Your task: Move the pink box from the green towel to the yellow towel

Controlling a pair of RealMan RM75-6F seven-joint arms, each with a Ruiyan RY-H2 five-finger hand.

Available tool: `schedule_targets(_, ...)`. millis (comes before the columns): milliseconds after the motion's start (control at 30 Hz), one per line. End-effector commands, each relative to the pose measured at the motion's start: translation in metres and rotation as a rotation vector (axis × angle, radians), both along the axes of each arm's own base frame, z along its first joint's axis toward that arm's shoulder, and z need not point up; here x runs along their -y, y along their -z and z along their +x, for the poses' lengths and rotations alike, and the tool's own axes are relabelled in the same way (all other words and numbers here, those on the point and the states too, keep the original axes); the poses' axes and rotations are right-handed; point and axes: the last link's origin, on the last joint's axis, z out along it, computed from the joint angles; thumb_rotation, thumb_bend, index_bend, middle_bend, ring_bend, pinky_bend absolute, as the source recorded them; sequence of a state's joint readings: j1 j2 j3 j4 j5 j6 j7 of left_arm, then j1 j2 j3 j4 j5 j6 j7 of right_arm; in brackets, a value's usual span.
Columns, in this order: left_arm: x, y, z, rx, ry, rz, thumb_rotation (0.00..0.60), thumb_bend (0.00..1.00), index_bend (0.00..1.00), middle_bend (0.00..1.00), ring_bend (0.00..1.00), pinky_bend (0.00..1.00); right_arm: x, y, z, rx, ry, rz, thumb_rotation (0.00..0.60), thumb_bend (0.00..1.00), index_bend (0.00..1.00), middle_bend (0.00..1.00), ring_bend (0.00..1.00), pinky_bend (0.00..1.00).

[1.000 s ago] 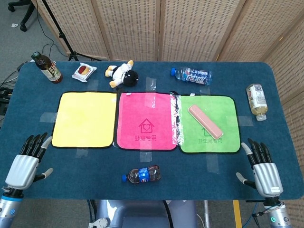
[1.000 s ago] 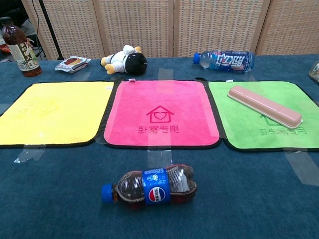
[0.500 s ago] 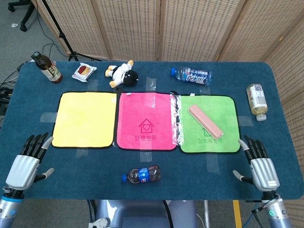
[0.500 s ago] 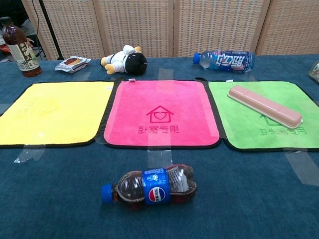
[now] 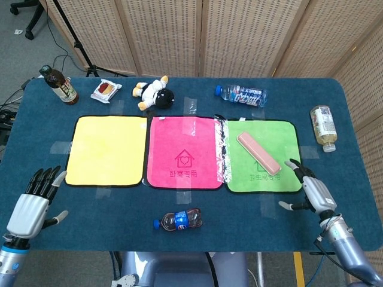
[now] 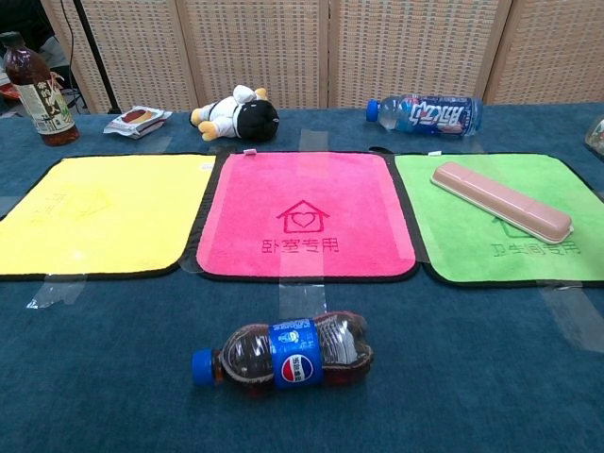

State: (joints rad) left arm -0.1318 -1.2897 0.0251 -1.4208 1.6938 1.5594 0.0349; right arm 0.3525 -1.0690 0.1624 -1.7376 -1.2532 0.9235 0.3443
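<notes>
The long, slim pink plastic box (image 5: 258,153) lay diagonally on the square green towel (image 5: 281,140), nothing touching it; in the chest view the box (image 6: 501,201) ran from the towel's (image 6: 462,236) upper left toward its right side. The square yellow towel (image 5: 106,150) lay flat at the far left of the row, bare of objects, with a square pink towel bearing a house emblem (image 5: 185,153) between it and the green one. All three were taped to the dark blue table cover (image 5: 108,209).

The right hand (image 5: 311,191) hovered just off the green towel's near right corner, fingers spread and holding nothing, apart from the box. The left hand (image 5: 35,202) sat near the table's front left corner, close to the yellow towel's near corner, its fingers likewise apart and empty. Neither hand appeared in the chest view.

A small cola bottle with a blue label (image 6: 283,354) lay on its side in front of the pink towel. Along the far edge were an upright brown tea bottle (image 5: 58,85), a wrapped snack packet (image 5: 106,90), a black and white plush toy (image 5: 154,94) and a clear water bottle with a blue label (image 5: 242,94) lying down. A pale drink bottle with a white cap (image 5: 323,127) lay near the right edge.
</notes>
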Motion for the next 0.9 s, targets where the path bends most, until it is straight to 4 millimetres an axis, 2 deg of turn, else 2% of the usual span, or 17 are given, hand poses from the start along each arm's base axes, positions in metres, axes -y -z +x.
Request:
schedule_targets(33,-0.001,0.001,0.0,0.001,-0.002,-0.007,0.6,0.02,0.0,0.0,0.0,0.0,0.035,-0.011,0.021,0.138,0.094,0.063,0.6,0.16,0.0,0.0,0.0,0.0)
schedule_targets(233,-0.006,0.005,-0.003,0.002,-0.015,-0.03,0.6,0.02,0.0,0.0,0.0,0.0,0.066,-0.013,0.023,0.181,0.191,0.114,0.6,0.15,0.0,0.0,0.0,0.0)
schedule_targets(533,-0.012,0.01,-0.005,0.013,-0.028,-0.058,0.6,0.02,0.0,0.0,0.0,0.0,0.1,-0.005,0.026,0.149,0.262,0.147,0.6,0.16,0.0,0.0,0.0,0.0)
schedule_targets(900,-0.016,0.01,-0.008,0.027,-0.039,-0.068,0.6,0.02,0.0,0.0,0.0,0.0,0.111,0.01,0.03,0.13,0.308,0.169,0.6,0.16,0.0,0.0,0.0,0.0)
